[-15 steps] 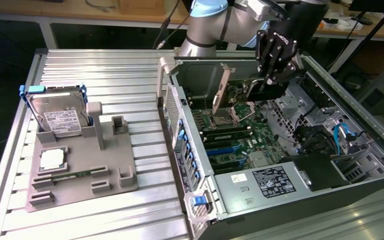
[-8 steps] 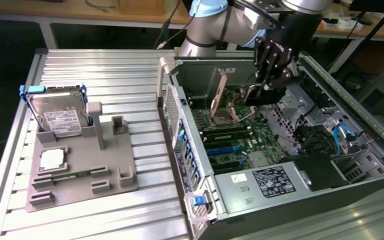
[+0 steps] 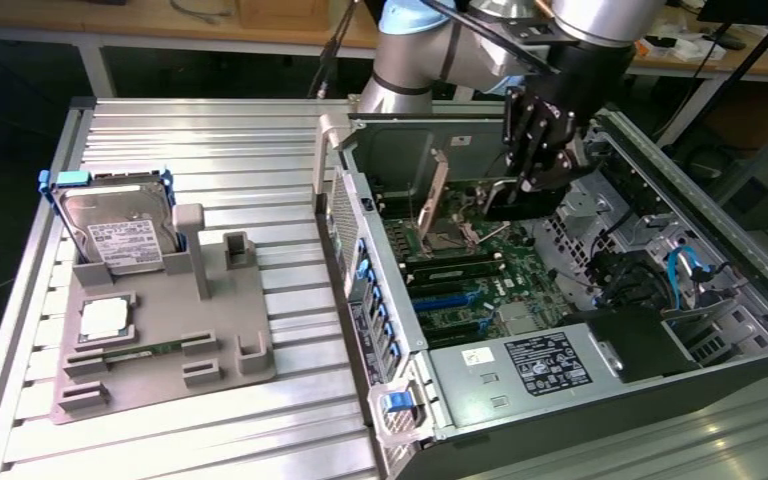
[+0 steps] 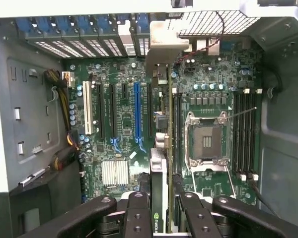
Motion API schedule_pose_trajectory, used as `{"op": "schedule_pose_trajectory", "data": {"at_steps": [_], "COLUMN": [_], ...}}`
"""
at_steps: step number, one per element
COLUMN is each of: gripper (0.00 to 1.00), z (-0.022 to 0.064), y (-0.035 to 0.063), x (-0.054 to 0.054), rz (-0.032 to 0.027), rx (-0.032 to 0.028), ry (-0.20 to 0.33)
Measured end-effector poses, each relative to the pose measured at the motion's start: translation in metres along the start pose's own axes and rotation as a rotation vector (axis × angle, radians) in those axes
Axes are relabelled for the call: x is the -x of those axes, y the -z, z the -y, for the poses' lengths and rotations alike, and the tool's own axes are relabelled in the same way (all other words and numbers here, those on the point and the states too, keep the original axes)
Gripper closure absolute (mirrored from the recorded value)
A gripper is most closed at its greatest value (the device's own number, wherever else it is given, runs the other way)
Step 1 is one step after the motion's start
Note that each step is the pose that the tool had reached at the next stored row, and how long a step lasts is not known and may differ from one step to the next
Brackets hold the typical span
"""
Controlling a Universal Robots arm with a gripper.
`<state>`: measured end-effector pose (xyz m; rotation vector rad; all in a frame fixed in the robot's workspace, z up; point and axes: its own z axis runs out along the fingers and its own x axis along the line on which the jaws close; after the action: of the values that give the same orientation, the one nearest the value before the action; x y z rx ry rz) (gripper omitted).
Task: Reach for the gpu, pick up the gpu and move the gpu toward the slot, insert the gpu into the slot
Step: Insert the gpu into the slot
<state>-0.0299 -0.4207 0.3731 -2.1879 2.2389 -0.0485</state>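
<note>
The gpu (image 4: 161, 158) hangs edge-on above the motherboard (image 4: 119, 124) inside the open computer case (image 3: 704, 330), gripped between the hand (image 4: 163, 214)'s fingers. To seat cleanly, it likely needs lining up parallel over the blue slot (image 4: 137, 111) just beside it, then pressing straight down.

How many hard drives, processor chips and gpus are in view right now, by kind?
hard drive: 1
processor chip: 1
gpu: 1
Total: 3

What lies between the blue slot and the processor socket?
In the wrist view, the gpu, held edge-on by the gripper, stands over that stretch of the motherboard.
</note>
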Motion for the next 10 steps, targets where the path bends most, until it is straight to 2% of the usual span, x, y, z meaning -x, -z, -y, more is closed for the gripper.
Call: {"op": "schedule_pose_trajectory", "data": {"at_steps": [4,10], "gripper": [0.73,0.73], "z": [-0.0131,-0.0136], "y": [-0.0033,-0.0142], "x": [-0.001,-0.006], "rz": [0.0002,-0.0001], "rx": [-0.0007,-0.0006], "ry": [0.0,0.0]}}
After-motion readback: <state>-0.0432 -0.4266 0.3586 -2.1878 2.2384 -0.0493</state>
